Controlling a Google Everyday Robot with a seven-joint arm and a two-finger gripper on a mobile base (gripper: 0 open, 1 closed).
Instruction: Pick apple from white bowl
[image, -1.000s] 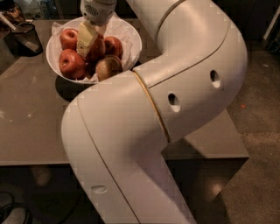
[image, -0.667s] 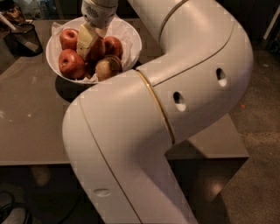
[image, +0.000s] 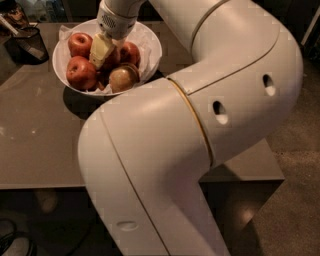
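Note:
The white bowl (image: 150, 42) stands at the table's far left, lined with white paper and holding several apples. Red apples lie at the far left (image: 80, 44), near left (image: 81, 73) and right (image: 131, 52). A brownish-yellow apple (image: 121, 80) lies at the front. My gripper (image: 101, 54) reaches down from above into the middle of the bowl, among the apples and over a dark red one (image: 112, 61). My wrist hides the back of the bowl.
A black mesh cup (image: 27, 44) with items in it stands left of the bowl at the table's far corner. My large white arm (image: 200, 125) covers the right half of the grey-brown table (image: 40, 140). The floor lies below the front edge.
My gripper has sunk slightly lower into the bowl among the apples. The elbow has shifted a little to the right. The apples have not moved.

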